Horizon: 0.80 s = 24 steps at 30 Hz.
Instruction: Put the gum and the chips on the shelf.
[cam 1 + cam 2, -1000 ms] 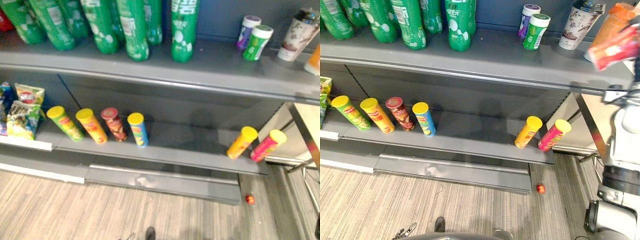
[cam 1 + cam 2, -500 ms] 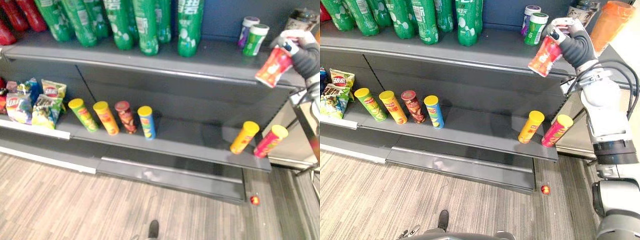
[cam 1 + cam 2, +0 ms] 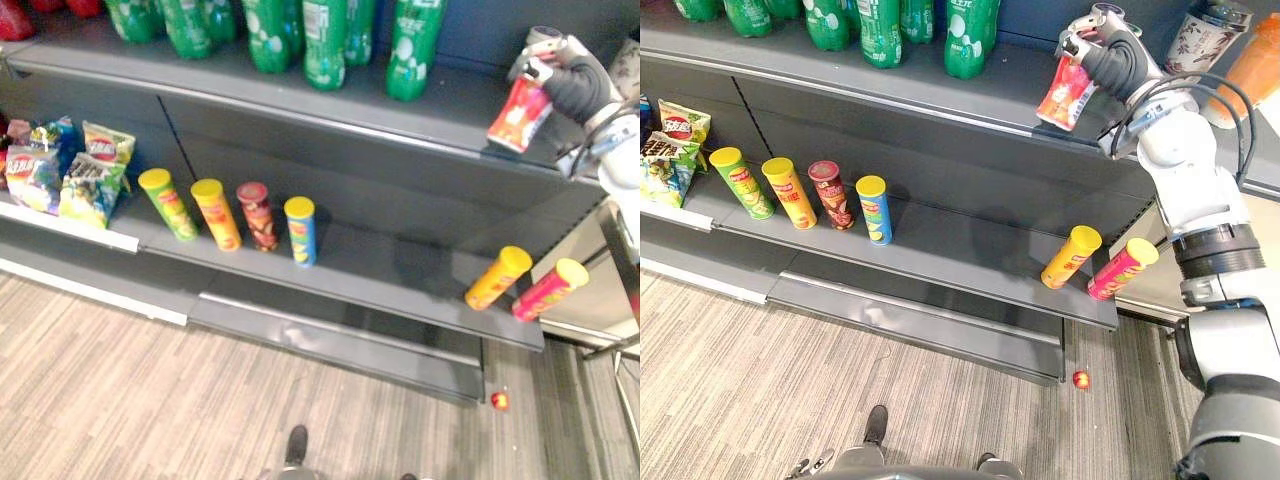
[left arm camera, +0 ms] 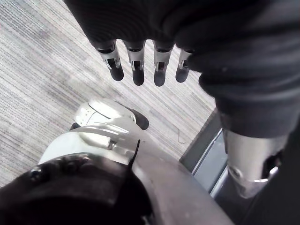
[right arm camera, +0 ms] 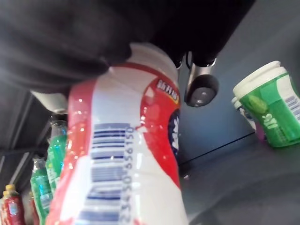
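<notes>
Right hand (image 3: pixel 1110 55) clenched round red-and-white gum container (image 3: pixel 1065 93) at upper shelf (image 3: pixel 820 80) edge | we judge it light, rigid, slick; grip near the cap | left hand (image 4: pixel 136 70) relaxed, empty.

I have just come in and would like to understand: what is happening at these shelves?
The robot's right hand grips a red and white container and holds it tilted at the right end of the upper shelf, near a green gum bottle. It does not look set down yet. The left hand hangs open over the floor. Several chip cans are on the lower shelf.
</notes>
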Tool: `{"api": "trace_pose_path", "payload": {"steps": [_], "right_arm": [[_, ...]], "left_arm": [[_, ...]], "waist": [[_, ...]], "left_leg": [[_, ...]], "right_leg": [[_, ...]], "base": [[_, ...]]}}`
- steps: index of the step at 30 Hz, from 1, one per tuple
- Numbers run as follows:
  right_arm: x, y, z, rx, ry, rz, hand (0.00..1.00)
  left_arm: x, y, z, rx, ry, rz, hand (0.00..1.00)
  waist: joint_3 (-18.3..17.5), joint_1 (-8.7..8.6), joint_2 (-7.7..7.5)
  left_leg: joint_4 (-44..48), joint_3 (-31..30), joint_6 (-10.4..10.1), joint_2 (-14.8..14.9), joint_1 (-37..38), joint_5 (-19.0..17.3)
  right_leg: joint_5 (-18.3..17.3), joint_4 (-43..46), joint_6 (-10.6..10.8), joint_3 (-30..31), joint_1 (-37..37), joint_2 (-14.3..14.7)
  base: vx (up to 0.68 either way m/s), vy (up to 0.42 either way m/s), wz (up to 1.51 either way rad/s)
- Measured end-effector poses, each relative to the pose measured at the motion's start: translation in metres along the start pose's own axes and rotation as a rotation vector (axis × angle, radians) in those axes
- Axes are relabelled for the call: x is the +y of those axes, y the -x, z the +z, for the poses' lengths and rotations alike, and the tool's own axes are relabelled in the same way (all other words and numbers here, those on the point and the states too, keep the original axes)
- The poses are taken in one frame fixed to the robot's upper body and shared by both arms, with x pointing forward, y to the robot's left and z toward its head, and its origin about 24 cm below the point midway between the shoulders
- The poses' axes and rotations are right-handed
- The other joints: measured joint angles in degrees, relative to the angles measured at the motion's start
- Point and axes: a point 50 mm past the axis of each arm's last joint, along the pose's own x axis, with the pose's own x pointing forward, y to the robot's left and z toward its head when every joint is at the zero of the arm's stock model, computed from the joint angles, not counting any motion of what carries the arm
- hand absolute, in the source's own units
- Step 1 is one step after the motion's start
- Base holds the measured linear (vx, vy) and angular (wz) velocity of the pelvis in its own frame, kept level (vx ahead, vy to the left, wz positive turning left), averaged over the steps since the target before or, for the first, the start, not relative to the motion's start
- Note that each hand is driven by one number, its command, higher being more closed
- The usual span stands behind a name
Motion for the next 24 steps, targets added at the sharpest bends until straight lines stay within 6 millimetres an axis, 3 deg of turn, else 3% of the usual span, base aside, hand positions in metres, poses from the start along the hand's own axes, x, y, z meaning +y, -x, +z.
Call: {"api": "trace_pose_path", "payload": {"steps": [5, 11, 17, 24], "right_arm": [[-0.019, -0.015, 0.004, 0.038, 0.117, -0.047, 1.0], [-0.024, -0.018, 0.008, 0.039, 0.249, -0.093, 1.0], [-0.03, -0.011, 0.003, 0.061, 0.34, -0.235, 1.0], [-0.027, 0.0, -0.006, 0.078, 0.435, -0.273, 1.0]], "left_arm": [[-0.005, -0.003, 0.009, -0.025, 0.022, -0.011, 0.0], [-0.007, -0.005, 0.015, -0.039, 0.045, -0.009, 0.0], [-0.011, -0.008, 0.023, -0.062, 0.055, -0.014, 0.0], [-0.011, -0.008, 0.023, -0.061, 0.054, -0.014, 0.0]], "waist": [[1.8, 0.49, 0.32], [2.9, 0.58, 0.28], [3.2, 0.48, 0.34], [3.3, 0.48, 0.39]], "left_leg": [[0.0, -1.0, -0.5, 0.4, -0.6, 0.1], [0.0, -0.7, -0.7, 0.6, -2.1, 0.2], [0.1, -0.9, -0.4, 0.3, -2.6, 0.5], [0.0, -1.3, -0.4, 0.3, -2.4, 0.4]], "right_leg": [[-0.2, 0.1, -0.3, -0.8, -0.2, 0.4], [-0.2, 0.1, -0.4, -0.4, -2.0, 0.5], [-0.2, 0.3, -0.4, -0.6, -2.2, 0.6], [-0.3, 0.6, -0.5, -0.7, -2.1, 0.5]], "base": [[0.0, -0.007, 0.07], [0.01, -0.003, -0.02], [0.06, -0.01, 0.01], [0.0, -0.001, 0.01]]}}
